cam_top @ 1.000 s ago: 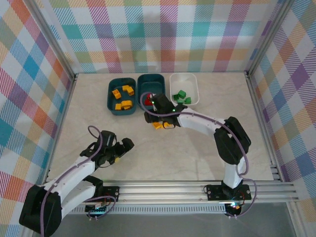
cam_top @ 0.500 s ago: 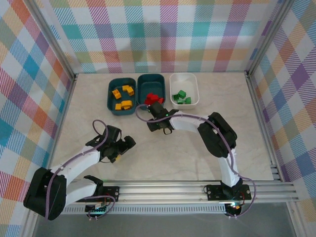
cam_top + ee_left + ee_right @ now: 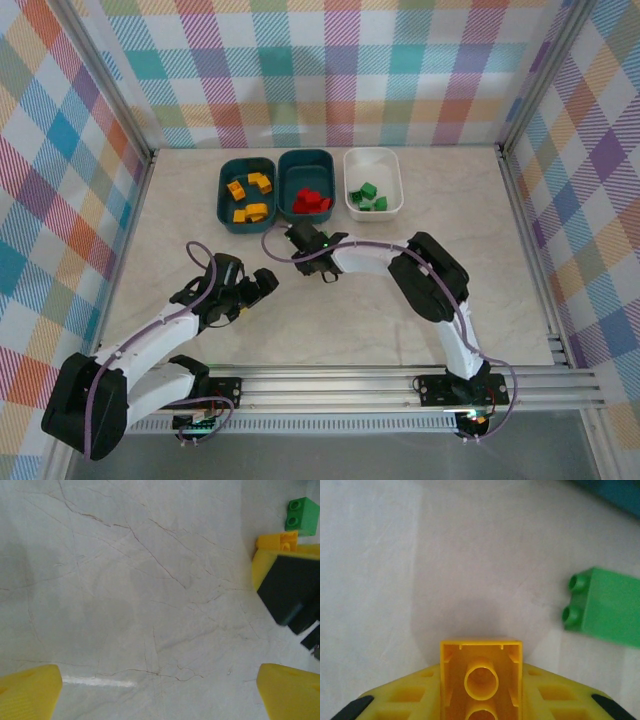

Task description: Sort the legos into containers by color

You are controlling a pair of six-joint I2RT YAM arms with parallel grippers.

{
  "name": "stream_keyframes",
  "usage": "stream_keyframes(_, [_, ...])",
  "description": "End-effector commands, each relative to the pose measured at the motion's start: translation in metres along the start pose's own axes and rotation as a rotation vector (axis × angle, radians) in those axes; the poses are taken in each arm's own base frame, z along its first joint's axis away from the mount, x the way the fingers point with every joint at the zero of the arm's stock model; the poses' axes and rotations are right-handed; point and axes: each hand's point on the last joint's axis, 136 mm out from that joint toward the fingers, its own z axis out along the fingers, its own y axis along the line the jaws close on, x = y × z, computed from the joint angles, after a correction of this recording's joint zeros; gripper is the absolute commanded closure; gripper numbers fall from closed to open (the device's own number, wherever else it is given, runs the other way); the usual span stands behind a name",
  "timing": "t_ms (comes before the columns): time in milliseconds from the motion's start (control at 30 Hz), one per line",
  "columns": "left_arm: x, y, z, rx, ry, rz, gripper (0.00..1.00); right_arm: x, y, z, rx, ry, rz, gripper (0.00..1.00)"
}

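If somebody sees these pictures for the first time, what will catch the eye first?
The right claw, in front of the middle teal bin, is shut on a yellow brick whose hollow underside faces the wrist camera; a green brick lies loose beside it. Along the far edge, that bin holds red, the left teal bin yellow, the white bin green.

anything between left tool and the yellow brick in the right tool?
No. Left wrist view: bare table from left tool to yellow brick; a green brick lies near it.

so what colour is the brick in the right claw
Yellow-orange; the brick shows best in the right wrist view.
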Motion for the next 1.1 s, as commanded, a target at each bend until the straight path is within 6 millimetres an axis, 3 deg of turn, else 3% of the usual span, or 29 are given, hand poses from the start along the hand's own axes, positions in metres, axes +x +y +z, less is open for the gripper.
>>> stream_keyframes(0, [-0.008,-0.001,-0.008,0.0,-0.035,0.033,0.0,-0.018,0.004,-0.037,-0.042,-0.08,0.05,0.68])
stream_keyframes(167, [-0.023,0.017,-0.008,-0.047,0.022,-0.023,0.0,-0.048,0.019,-0.067,-0.153,-0.164,0.096,0.68])
stream_keyframes(300, [-0.036,0.022,-0.002,-0.036,0.066,-0.088,0.0,-0.082,0.033,-0.069,-0.201,-0.214,0.109,0.67])
stream_keyframes(467, [-0.038,0.043,0.006,-0.05,0.075,-0.261,0.0,-0.118,0.052,-0.054,-0.278,-0.246,0.144,0.67])
stream_keyframes(600, [-0.039,0.048,0.003,-0.049,0.037,-0.264,0.0,-0.153,0.058,-0.048,-0.33,-0.282,0.173,0.67])
stream_keyframes(800, [-0.024,0.064,-0.006,-0.09,0.031,-0.276,0.0,-0.194,0.055,-0.027,-0.365,-0.346,0.153,0.66])
stream_keyframes(1067, [-0.018,0.064,-0.006,-0.068,0.039,-0.276,0.0,-0.219,0.036,0.018,-0.325,-0.317,0.124,0.62])
